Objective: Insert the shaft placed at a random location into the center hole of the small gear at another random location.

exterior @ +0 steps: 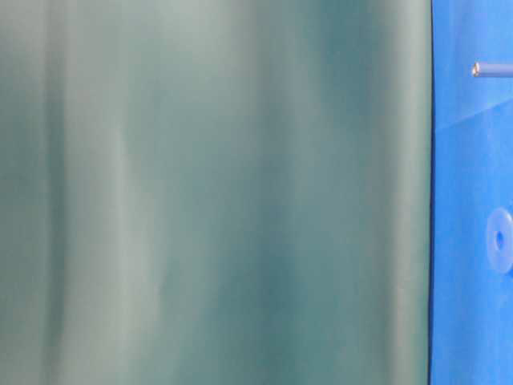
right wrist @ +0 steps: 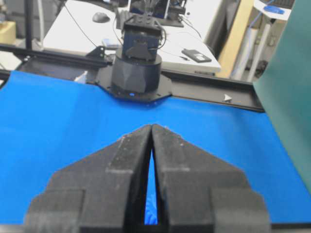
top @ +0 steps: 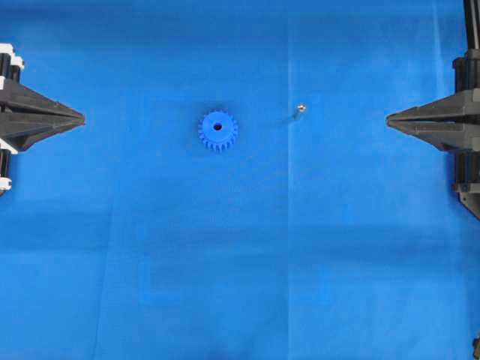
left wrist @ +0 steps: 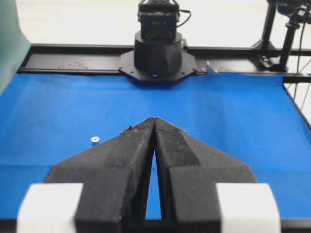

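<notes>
The small gear (top: 218, 130), bright blue with short teeth, lies flat on the blue cloth left of centre, its dark center hole (top: 217, 127) facing up. The shaft (top: 298, 111), a tiny silvery pin, stands a little to the gear's right, apart from it. My left gripper (top: 82, 118) rests at the left edge, shut and empty. My right gripper (top: 388, 118) rests at the right edge, also shut and empty. In the left wrist view the shaft (left wrist: 95, 141) shows left of the shut tips (left wrist: 154, 120). In the right wrist view gear teeth (right wrist: 151, 206) peek through the slit behind the shut tips (right wrist: 151, 126).
Blue cloth (top: 240, 262) covers the table. A green curtain (exterior: 216, 192) fills most of the table-level view, with the shaft (exterior: 490, 70) and gear (exterior: 500, 239) at its right edge. Each wrist view shows the opposite arm's black base (left wrist: 158, 48) (right wrist: 138, 63).
</notes>
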### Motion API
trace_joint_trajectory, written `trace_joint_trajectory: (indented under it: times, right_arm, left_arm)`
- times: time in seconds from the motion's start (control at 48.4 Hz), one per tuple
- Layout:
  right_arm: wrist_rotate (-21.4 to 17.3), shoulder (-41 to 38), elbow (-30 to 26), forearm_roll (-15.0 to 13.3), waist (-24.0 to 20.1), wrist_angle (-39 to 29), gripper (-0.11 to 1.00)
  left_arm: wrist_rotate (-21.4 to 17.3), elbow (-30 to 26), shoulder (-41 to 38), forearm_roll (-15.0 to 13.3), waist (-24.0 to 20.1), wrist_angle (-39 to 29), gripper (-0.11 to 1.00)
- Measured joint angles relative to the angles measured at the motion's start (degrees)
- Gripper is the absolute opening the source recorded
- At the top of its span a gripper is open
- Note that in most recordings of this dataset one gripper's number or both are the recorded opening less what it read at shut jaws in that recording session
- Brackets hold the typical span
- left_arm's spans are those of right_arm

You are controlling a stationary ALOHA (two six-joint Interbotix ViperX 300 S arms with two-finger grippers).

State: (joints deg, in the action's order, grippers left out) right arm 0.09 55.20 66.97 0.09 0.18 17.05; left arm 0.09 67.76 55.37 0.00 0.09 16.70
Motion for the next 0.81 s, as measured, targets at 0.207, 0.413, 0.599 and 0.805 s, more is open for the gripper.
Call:
trace_joint_trajectory:
  times: [0.207,0.413,0.599,0.805]
  right_arm:
    - [1.14,0.00,0.00,-0.26,0.09,-0.44,-0.06]
    - [0.88,-0.97,0.00,-0.18,1.93,-0.44,-0.06]
    - [0.26,-4.83,0.18,0.88,5.36,0.88,-0.05]
    - [0.26,-11.87,0.62,2.90,7.82,4.75,0.23]
  left_arm:
    - [0.00,0.00,1.05,0.00,0.88,0.00,0.00]
    - [0.00,0.00,1.05,0.00,0.88,0.00,0.00]
    - [0.00,0.00,1.05,0.00,0.88,0.00,0.00]
    - [0.00,0.00,1.05,0.00,0.88,0.00,0.00]
